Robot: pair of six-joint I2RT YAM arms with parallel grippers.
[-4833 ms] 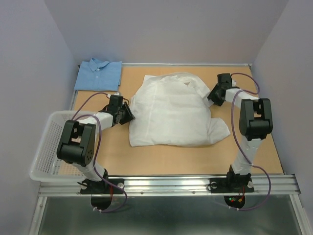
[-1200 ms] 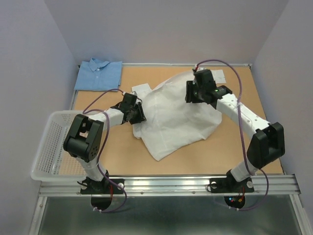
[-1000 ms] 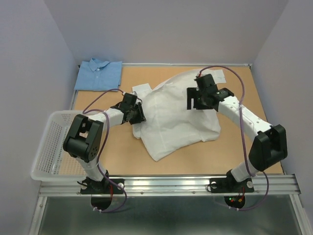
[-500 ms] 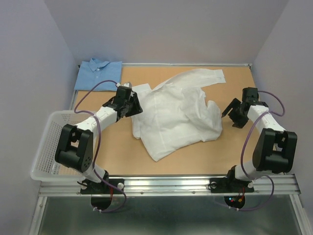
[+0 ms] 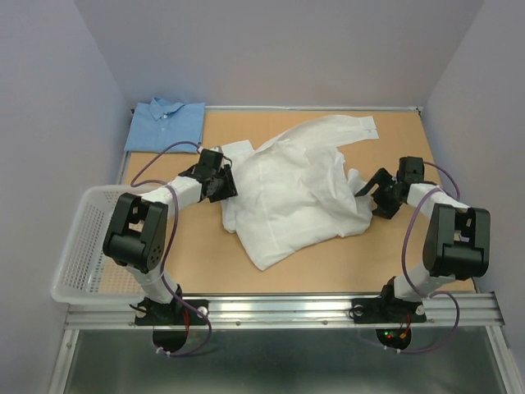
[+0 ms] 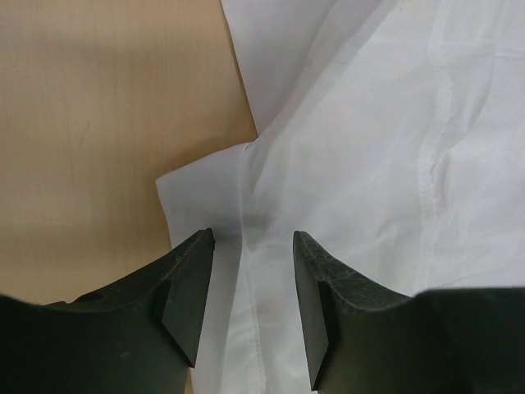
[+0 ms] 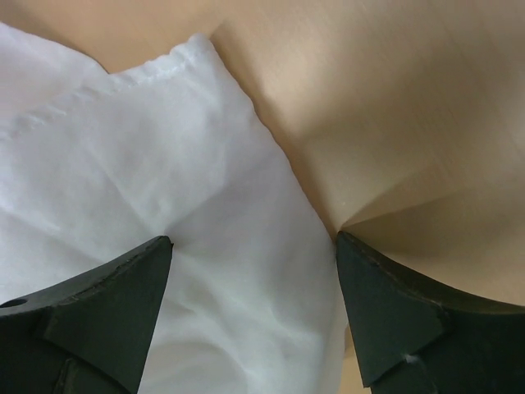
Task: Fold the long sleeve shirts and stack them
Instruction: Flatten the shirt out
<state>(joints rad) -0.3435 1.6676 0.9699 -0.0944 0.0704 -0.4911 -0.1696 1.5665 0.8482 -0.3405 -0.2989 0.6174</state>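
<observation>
The white shirt (image 5: 291,193) lies rumpled and partly folded in the middle of the table, one sleeve stretched toward the back right. The light blue shirt (image 5: 166,125) lies folded at the back left corner. My left gripper (image 5: 223,182) is open at the white shirt's left edge, jaws either side of a cloth fold (image 6: 250,238). My right gripper (image 5: 369,190) is open wide at the shirt's right edge, with white cloth (image 7: 205,271) between its jaws.
A white mesh basket (image 5: 78,246) hangs off the table's left side beside the left arm. Purple walls close in the back and both sides. Bare table (image 5: 426,246) shows at the front and right of the white shirt.
My right gripper let go of the shirt over its middle, swung out to the right, then came back in to the shirt's right edge. My left gripper stayed at the left edge.
</observation>
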